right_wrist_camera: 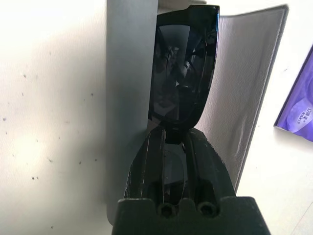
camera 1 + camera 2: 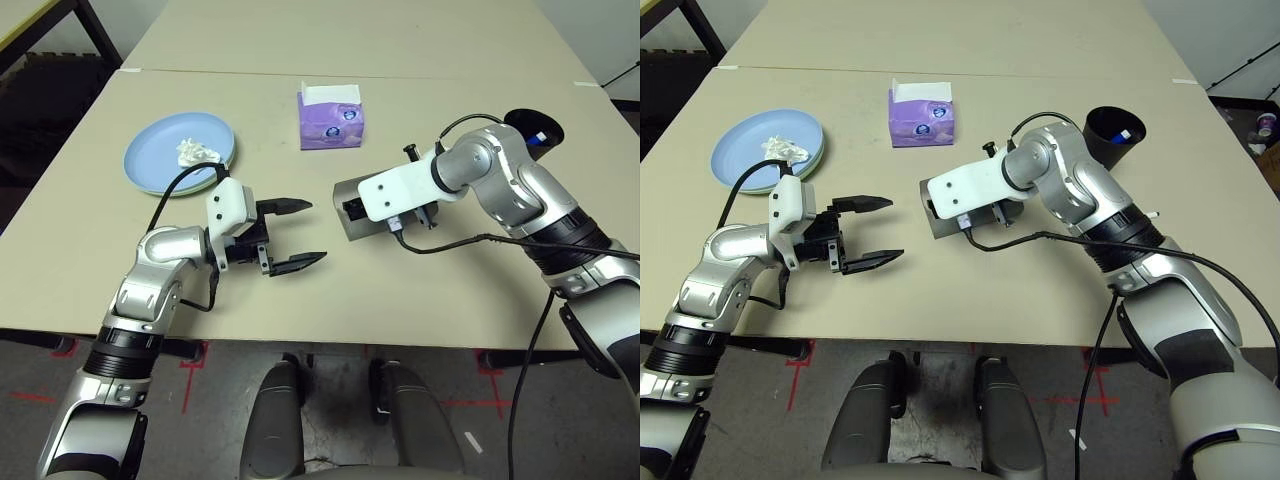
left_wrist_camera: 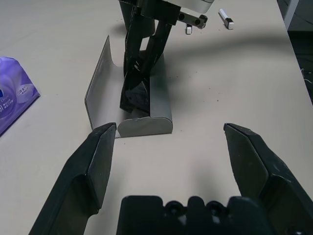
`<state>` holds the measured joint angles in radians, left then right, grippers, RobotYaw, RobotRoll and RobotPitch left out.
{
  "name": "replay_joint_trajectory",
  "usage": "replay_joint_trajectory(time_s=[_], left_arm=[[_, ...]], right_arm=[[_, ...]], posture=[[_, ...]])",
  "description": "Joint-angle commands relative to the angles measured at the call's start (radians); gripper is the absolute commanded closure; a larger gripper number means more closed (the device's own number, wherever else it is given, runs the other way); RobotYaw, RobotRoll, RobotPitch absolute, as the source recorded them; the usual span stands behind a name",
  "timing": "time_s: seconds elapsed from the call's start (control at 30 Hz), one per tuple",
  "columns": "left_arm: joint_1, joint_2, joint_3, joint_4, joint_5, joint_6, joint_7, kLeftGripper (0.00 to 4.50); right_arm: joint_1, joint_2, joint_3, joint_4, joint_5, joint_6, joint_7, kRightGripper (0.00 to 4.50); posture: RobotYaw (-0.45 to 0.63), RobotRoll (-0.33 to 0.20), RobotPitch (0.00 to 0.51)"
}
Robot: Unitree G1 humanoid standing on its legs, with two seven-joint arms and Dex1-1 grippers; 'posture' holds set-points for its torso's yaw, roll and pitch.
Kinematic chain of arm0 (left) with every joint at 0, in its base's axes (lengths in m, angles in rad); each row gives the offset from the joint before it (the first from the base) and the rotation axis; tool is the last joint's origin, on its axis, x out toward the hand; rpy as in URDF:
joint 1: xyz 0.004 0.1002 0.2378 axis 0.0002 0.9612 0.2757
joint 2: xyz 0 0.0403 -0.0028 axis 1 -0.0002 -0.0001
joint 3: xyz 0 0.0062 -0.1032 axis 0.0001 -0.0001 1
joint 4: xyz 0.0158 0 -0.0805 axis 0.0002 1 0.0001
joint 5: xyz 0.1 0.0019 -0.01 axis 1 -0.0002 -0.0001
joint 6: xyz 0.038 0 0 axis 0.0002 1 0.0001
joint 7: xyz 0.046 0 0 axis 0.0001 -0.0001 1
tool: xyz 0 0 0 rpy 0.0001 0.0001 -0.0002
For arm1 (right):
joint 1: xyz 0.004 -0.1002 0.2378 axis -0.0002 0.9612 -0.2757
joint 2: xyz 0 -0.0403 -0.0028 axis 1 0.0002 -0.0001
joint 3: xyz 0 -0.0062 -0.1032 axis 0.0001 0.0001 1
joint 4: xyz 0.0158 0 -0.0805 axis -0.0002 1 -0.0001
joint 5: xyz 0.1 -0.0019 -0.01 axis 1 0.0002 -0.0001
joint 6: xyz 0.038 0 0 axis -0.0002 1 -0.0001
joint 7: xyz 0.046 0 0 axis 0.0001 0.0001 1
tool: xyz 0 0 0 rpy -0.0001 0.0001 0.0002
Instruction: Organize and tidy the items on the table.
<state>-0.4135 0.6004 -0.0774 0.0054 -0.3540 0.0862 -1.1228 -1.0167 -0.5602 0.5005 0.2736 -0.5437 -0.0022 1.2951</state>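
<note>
Left eye view: the right gripper [image 2: 352, 212] reaches into the open grey glasses case [image 2: 348, 208] mid-tabletop [image 2: 420, 290], slightly farther away than the released left gripper [image 2: 297, 235].

Left wrist view: the case lies lengthwise straight ahead.

Right wrist view: fingers [image 1: 151, 159] clenched on the black sunglasses [image 1: 183, 68], aligned with the case's long axis.

tissue [image 2: 196, 151] on plates [image 2: 150, 160], left | tissue box [image 2: 331, 118] behind glasses case [image 3: 132, 105] | cup [image 2: 1115, 128] right
</note>
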Motion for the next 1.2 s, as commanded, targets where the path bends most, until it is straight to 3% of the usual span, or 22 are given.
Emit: replay_joint_trajectory(time_s=[0.03, 0.47, 0.63, 0.87, 1.2], left_arm=[[0.008, 0.007, 0.007, -0.030, -0.004, 0.011, 0.000, 0.00], [0.006, 0.010, 0.009, -0.056, -0.006, 0.037, 0.014, 0.00], [0.004, 0.010, 0.009, -0.058, -0.004, 0.043, 0.015, 0.00], [-0.002, 0.007, 0.008, -0.046, -0.001, 0.039, 0.014, 0.00], [-0.016, -0.004, 0.005, -0.008, 0.008, 0.015, 0.008, 0.00]], right_arm=[[-0.009, -0.013, 0.025, 0.032, -0.002, -0.031, 0.013, 3.98], [-0.022, -0.011, 0.024, 0.059, -0.006, -0.052, 0.037, 3.98], [-0.022, -0.003, 0.015, 0.040, 0.010, -0.018, 0.063, 2.64], [-0.051, 0.005, 0.000, 0.043, 0.045, 0.028, 0.090, 0.07], [-0.094, -0.014, -0.022, 0.024, 0.129, 0.087, 0.160, 0.03]], posture=[[0.03, 0.000, 0.204], [0.03, 0.000, 0.204], [0.03, 0.000, 0.204], [0.02, 0.000, 0.196], [0.00, 0.000, 0.188]])
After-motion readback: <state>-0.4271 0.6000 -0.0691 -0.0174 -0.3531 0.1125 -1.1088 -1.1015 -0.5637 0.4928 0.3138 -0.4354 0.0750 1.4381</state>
